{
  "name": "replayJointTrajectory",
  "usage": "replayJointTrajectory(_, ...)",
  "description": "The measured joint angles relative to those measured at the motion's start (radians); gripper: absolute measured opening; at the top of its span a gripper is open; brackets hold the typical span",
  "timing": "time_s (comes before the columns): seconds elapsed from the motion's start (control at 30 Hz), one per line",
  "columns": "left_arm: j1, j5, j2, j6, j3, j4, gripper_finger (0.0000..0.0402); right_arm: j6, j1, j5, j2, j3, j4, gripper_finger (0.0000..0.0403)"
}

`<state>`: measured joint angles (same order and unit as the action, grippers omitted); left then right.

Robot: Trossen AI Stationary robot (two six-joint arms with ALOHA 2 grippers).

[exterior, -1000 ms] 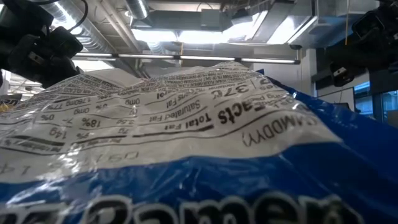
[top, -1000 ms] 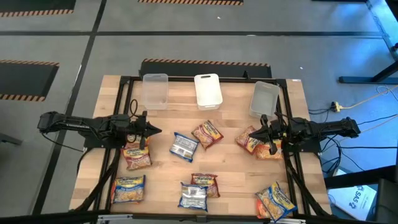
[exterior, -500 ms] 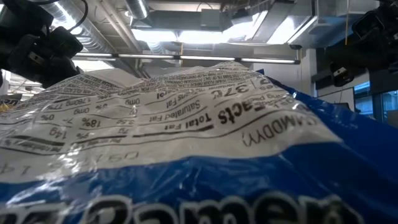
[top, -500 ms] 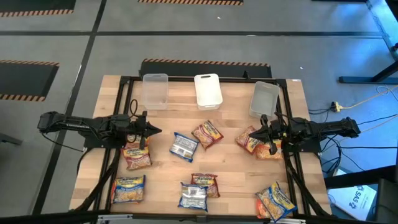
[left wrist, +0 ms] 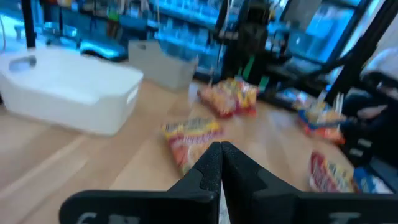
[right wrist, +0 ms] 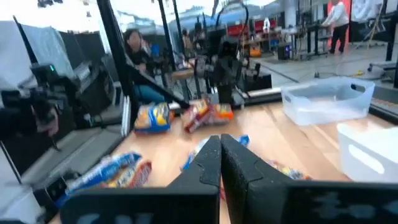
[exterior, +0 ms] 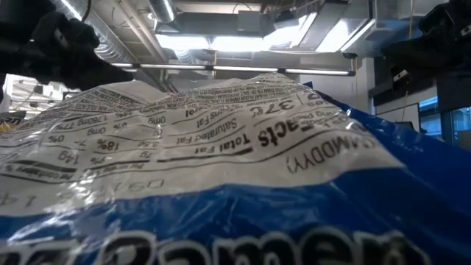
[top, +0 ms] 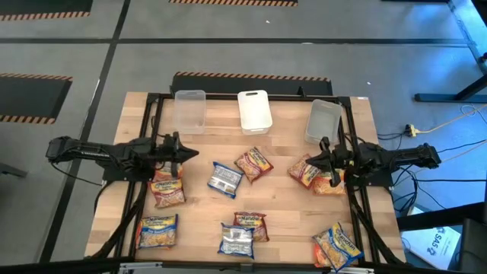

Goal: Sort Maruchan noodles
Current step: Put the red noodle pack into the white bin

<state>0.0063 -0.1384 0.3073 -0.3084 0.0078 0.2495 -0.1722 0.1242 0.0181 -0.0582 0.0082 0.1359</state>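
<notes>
Maruchan noodles (top: 226,179) lie loose across the worktop (top: 285,209), unsorted; three bins (top: 254,111) line the far edge, presumably one per flavour. Left gripper (top: 190,154) hovers at the left side, right gripper (top: 308,160) at the right, jaws of both closed on nothing. Packets: flat, crinkly, blue-white, red, orange.

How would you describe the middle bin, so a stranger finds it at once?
Look at the wooden table, along its far edge, where three bins stand in a row. The middle bin is opaque white, while the left bin and right bin are clear.
</notes>
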Motion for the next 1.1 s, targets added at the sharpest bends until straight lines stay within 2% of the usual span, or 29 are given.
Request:
replayJointTrajectory(0.1, 0.000, -0.020, 0.000, 0.007, 0.000, 0.074, 0.0004, -0.017, 0.000, 0.063, -0.001, 0.000, 0.031, 0.0001)
replayJointTrajectory(0.23, 0.000, -0.126, 0.000, 0.029, 0.000, 0.171, 0.0004, -0.088, 0.000, 0.112, -0.001, 0.000, 0.032, 0.0001)
replayJointTrajectory(0.4, 0.000, -0.125, 0.008, 0.068, 0.000, 0.213, 0.0004, -0.149, 0.000, 0.191, -0.046, 0.000, 0.057, 0.0001)
replayJointTrajectory(0.57, 0.000, -0.117, 0.064, 0.107, 0.017, 0.239, 0.0004, -0.169, 0.000, 0.237, -0.184, 0.011, 0.159, 0.0001)
replayJointTrajectory(0.7, 0.000, -0.104, 0.144, 0.109, 0.056, 0.241, 0.0004, -0.190, 0.000, 0.266, -0.345, 0.063, 0.186, 0.0001)
replayJointTrajectory(0.97, -0.001, -0.080, 0.324, 0.109, 0.136, 0.240, 0.0004, -0.240, 0.000, 0.200, -0.625, 0.185, 0.236, 0.0001)
replayJointTrajectory(1.1, 0.000, -0.080, 0.418, 0.109, 0.172, 0.240, 0.0004, -0.250, 0.000, 0.226, -0.721, 0.226, 0.238, 0.0002)
